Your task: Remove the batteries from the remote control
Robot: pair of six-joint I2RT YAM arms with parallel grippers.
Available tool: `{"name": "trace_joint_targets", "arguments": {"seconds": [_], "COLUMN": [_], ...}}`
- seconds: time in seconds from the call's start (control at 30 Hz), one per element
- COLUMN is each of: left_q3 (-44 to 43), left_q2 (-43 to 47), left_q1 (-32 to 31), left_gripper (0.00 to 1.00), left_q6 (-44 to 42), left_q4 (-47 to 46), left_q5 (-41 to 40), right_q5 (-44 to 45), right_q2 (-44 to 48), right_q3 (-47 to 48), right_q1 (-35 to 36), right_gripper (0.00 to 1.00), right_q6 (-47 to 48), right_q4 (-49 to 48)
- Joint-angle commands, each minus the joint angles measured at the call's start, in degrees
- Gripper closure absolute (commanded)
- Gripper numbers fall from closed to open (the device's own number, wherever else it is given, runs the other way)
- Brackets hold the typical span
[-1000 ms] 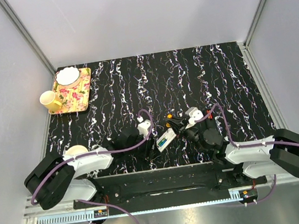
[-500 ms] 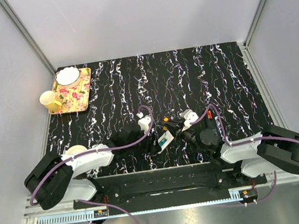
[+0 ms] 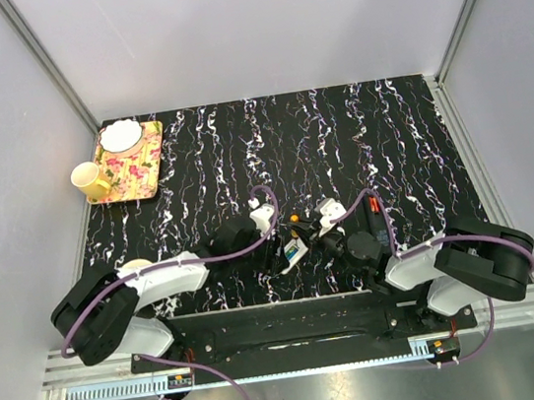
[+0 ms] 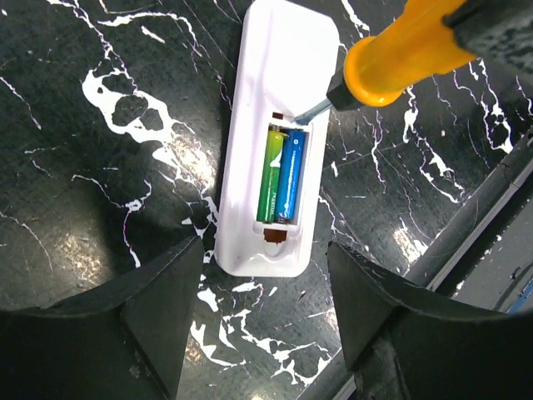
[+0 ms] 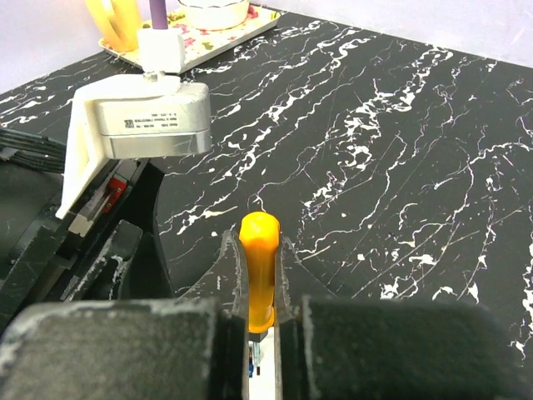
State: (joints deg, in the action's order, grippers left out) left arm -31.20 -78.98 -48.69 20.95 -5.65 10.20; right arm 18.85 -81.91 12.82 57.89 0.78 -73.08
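Observation:
A white remote (image 4: 275, 125) lies back-up on the black marbled table, its battery bay open. A green battery (image 4: 271, 171) and a blue battery (image 4: 290, 173) lie side by side in the bay. My right gripper (image 5: 260, 250) is shut on an orange-handled screwdriver (image 5: 259, 275). The screwdriver's metal tip (image 4: 310, 110) touches the far end of the bay by the blue battery. My left gripper (image 4: 265, 275) is open, its fingers (image 4: 166, 292) apart on either side of the remote's near end, not touching it. From above, the remote (image 3: 294, 249) sits between both grippers.
A floral tray (image 3: 143, 168) with a white bowl (image 3: 120, 136) and a yellow mug (image 3: 90, 180) stand at the far left. A small red object (image 3: 375, 205) lies by the right arm. The table's front edge (image 4: 466, 242) runs just right of the remote.
My right gripper has moved left with the screwdriver, bringing its tip to the remote's bay. My left gripper has shifted slightly right, closer to the remote.

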Motion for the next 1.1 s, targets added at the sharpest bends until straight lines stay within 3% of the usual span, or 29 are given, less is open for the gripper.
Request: {"name": "trace_joint_targets", "arguments": {"seconds": [0.0, 0.8, 1.07], "left_q3": [-2.72, -4.13, -4.31], "left_q2": [-1.61, -5.13, -5.57], "left_q1": [0.08, -0.18, -0.18], "left_gripper": [0.35, 0.42, 0.43], "left_q6": [-0.56, -0.03, -0.12], "left_q4": [-1.12, -0.68, -0.41], "left_q5": [-0.97, -0.97, -1.06], "right_q5": [1.01, 4.52, 9.98], "right_q2": [-1.41, -3.61, -1.77], "right_q3": [2.12, 2.65, 2.38], "right_q1": [0.38, 0.38, 0.38], "right_gripper": [1.0, 1.0, 1.0], "right_q6": [-0.51, -5.52, 1.24], "right_q4": [-8.05, -4.18, -2.95]}}
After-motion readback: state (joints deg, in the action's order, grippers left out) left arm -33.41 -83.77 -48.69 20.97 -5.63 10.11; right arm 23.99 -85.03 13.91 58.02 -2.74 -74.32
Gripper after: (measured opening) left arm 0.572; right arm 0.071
